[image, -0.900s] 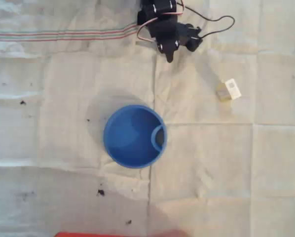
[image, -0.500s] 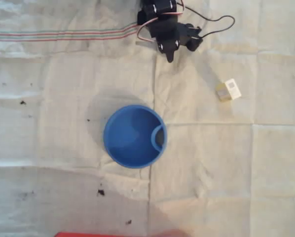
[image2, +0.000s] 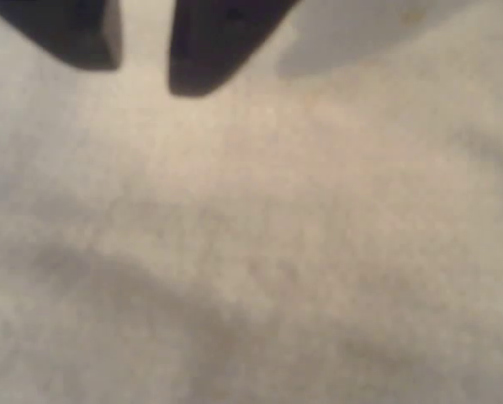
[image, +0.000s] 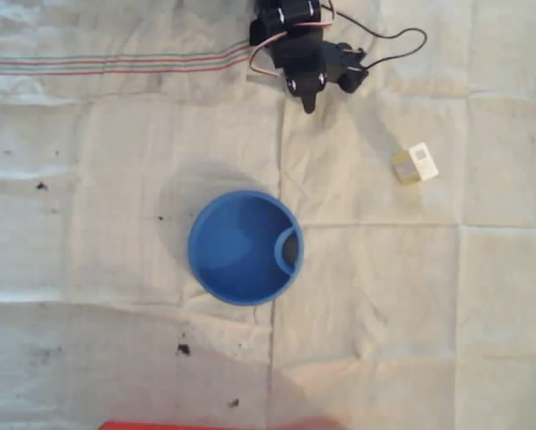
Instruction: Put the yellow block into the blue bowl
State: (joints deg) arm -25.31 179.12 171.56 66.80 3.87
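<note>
Wrist view: we see blurred cloth; black two-finger gripper (image2: 146, 50) cut off at top, narrow gap, holding nothing.
Round blue plastic bowl (image: 216, 235): we find it empty.
Tiny yellow block (image: 415, 164): apart, on cloth.

Nothing has visibly changed since the earlier overhead pictures.

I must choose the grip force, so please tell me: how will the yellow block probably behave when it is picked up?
The yellow block looks tiny with flat faces, so probably light, rigid and unlikely to roll. On the creased cloth it may slide if nudged.
</note>
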